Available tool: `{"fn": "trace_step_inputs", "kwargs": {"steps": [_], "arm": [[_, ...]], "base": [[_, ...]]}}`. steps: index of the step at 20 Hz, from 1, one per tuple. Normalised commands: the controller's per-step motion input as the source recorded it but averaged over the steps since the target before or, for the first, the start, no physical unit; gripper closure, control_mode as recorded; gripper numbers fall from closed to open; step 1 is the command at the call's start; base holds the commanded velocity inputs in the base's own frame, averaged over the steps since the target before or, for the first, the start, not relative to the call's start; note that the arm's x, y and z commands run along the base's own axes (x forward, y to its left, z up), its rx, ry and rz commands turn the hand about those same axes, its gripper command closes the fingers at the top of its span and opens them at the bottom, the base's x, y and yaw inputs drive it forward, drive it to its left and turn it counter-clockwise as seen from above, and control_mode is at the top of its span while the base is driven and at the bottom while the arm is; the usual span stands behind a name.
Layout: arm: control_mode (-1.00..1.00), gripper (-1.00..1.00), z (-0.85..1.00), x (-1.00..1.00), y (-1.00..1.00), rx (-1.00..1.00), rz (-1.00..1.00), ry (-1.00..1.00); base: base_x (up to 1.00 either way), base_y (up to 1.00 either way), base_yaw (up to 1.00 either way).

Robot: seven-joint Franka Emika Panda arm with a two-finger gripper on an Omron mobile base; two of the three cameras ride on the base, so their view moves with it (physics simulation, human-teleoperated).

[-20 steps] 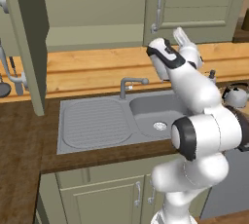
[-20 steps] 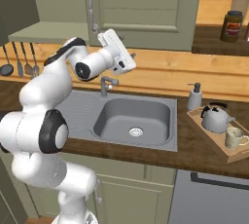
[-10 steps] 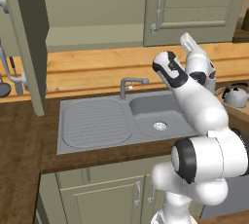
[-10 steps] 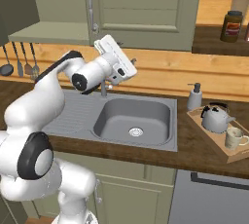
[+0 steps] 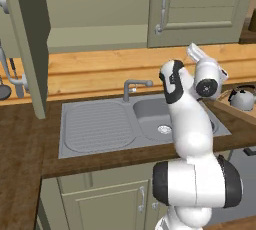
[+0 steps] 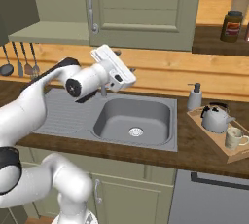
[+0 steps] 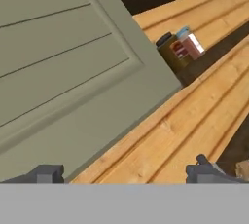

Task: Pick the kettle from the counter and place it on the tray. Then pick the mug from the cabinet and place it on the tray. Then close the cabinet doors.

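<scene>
Kettle (image 6: 214, 118): silver-grey, dark arched handle, standing upright on the tray (image 6: 206, 130) at the right end of the counter (image 6: 194, 154); also seen at the right edge of the left base view (image 5: 243, 97).

Mug (image 6: 235, 137): cream, upright on the same tray, just beside the kettle on its nearer side, handle turned to the right.

Tray: light wood, low rim, lying flat on the dark counter to the right of the sink (image 6: 132, 118).

Cabinet (image 5: 95, 36): olive-green wall unit above the sink. Its right door (image 6: 141, 11) is shut, curved grey bar handle (image 6: 90, 5) at its left edge. Its left door (image 5: 31, 41) stands swung out toward the camera, leaving the pale shelf visible.

Claw (image 7: 126, 173): raised above the sink, in front of the shut door, holding nothing; the two dark fingertips (image 7: 46, 173) sit wide apart at the bottom of the hand view. That view looks at the shut door panel and the wooden back wall.

Soap dispenser (image 6: 195, 96): white bottle on the counter just behind the tray.

Jar (image 6: 231, 26): dark brown, on the open shelf right of the cabinet.

Tap (image 5: 133, 88): grey, behind the sink.

Utensils (image 6: 20, 58): hanging on the wall at left.
</scene>
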Motion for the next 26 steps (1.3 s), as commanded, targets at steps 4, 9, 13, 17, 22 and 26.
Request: {"fn": "trace_step_inputs", "kwargs": {"steps": [4,9,13,17,22,26], "arm": [[-1.00,-1.00,0.69,-0.49,0.46,0.00,-0.07,0.29],[-1.00,-1.00,0.70,-0.52,0.50,-0.04,-0.03,0.15],[-1.00,-1.00,0.43,-0.36,0.59,-0.09,-0.01,0.13],[-1.00,-1.00,-0.37,-0.15,0.47,-0.18,0.00,0.15],[-1.00,-1.00,-0.69,0.01,0.06,-0.34,0.00,0.03],[-1.00,-1.00,-0.17,-0.27,0.00,-0.10,0.00,-0.08]], "base": [[0.00,0.00,0.00],[0.00,0.00,0.00],[0.00,0.00,0.00],[0.00,0.00,0.00],[0.00,0.00,0.00],[0.00,0.00,0.00]]}}
